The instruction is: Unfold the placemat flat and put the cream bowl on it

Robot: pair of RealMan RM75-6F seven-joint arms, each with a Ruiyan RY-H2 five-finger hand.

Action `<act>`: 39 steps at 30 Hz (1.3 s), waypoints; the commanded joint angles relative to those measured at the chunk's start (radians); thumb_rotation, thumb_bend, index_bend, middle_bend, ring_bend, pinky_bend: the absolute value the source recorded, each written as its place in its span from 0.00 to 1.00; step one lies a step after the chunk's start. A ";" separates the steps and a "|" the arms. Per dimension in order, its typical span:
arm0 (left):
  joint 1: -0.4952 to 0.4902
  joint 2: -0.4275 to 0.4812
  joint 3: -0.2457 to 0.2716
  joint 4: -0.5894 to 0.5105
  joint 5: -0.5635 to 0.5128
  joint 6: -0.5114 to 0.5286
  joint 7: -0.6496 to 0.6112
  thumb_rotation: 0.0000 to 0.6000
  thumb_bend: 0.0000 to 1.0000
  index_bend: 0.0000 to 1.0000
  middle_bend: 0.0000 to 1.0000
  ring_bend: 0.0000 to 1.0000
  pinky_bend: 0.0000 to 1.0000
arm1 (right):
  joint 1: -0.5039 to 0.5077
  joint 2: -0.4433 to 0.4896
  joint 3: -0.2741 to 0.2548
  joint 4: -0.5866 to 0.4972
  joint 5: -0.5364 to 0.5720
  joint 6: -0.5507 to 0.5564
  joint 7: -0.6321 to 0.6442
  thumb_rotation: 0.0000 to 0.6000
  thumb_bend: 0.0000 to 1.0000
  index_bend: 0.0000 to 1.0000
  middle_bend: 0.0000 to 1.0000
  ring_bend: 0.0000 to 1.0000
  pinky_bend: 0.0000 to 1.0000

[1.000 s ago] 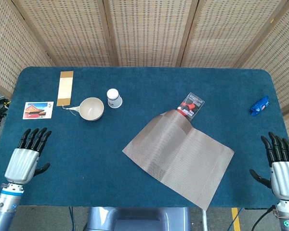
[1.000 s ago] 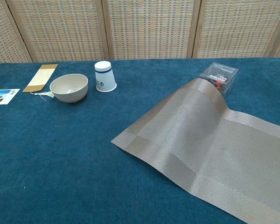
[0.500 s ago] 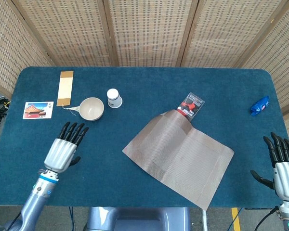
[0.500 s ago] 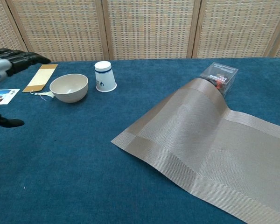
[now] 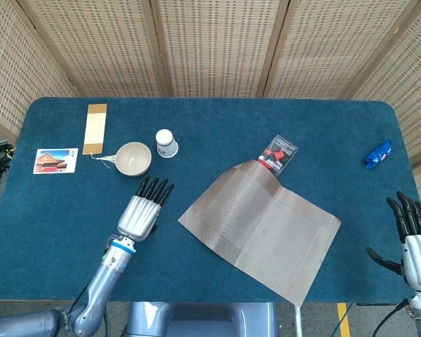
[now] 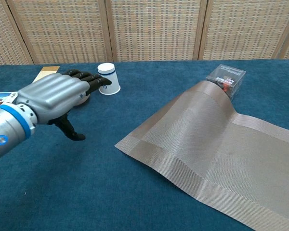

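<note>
Near the table's [image 5: 63, 232] left edge lie a picture card [image 5: 55, 160] and a tan strip [image 5: 95, 128]; next comes the cream bowl [image 5: 133, 158], with a paper cup [image 5: 166, 143] just beside it; the left hand [image 5: 143, 210] hovers near the bowl, fingers straight and apart, holding nothing; the placemat [image 5: 263, 228] lies in the middle, its far corner riding up on a small clear box [image 5: 279, 154] — so it is not flat, and a bowl there may tip; the right hand [image 5: 412, 239] waits at the right front corner, fingers wide — empty.
</note>
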 commanded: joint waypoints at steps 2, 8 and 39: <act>-0.071 -0.094 -0.029 0.097 -0.082 -0.021 0.072 1.00 0.00 0.00 0.00 0.00 0.00 | 0.001 0.006 0.009 0.008 0.012 -0.011 0.025 1.00 0.16 0.03 0.00 0.00 0.00; -0.124 -0.167 -0.036 0.170 -0.139 -0.034 0.093 1.00 0.00 0.00 0.00 0.00 0.00 | 0.003 0.011 0.021 0.015 0.030 -0.029 0.052 1.00 0.16 0.03 0.00 0.00 0.00; -0.247 -0.309 0.011 0.395 -0.166 -0.047 0.073 1.00 0.28 0.04 0.00 0.00 0.00 | -0.001 0.014 0.050 0.036 0.049 -0.045 0.143 1.00 0.16 0.04 0.00 0.00 0.00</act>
